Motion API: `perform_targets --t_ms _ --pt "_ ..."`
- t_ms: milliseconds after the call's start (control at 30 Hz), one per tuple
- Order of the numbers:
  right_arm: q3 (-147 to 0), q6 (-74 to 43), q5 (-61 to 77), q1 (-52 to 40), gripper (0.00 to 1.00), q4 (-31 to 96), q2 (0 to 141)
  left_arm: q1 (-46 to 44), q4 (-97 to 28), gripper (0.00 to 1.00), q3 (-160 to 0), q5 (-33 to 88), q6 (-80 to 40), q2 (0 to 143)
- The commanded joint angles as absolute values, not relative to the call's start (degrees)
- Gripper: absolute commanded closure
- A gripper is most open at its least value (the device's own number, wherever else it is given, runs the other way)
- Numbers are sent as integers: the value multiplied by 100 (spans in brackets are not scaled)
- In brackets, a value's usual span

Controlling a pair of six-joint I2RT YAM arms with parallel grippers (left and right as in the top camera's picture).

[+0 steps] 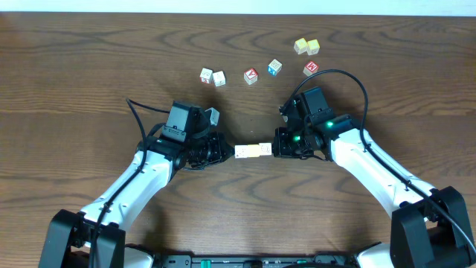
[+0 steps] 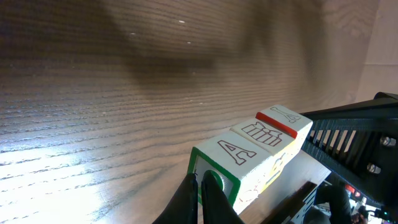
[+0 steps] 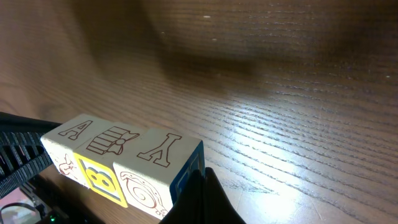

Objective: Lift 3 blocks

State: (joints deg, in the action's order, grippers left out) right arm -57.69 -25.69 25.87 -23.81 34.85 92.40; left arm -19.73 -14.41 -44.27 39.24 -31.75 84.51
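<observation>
Seven loose cubes [image 1: 251, 75] sit well apart from the blocks [image 1: 253, 151].

Blocks [image 1: 253, 151] in the end-to-end row: three; loose cubes on the table [image 1: 74, 59]: seven, comprising two whitish cubes [image 1: 206, 74], two red-lettered cubes [image 1: 251, 76], one blue-lettered cube [image 1: 274, 68], two yellow cubes [image 1: 300, 46]; robot arms [image 1: 141, 182]: two; one left gripper [image 1: 229, 152], one right gripper [image 1: 274, 150].
</observation>
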Motion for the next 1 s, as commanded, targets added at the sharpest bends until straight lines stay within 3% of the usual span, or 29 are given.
perform_targets --t_ms 0,967 --pt "-5850 -2679 3951 -2742 99 3315 9236 -2233 -1323 93 -4641 4685 -3229 8370" --pt "-5852 -2722 3951 -2742 99 3258 9236 -2233 -1321 93 -4641 4641 -3227 8372"
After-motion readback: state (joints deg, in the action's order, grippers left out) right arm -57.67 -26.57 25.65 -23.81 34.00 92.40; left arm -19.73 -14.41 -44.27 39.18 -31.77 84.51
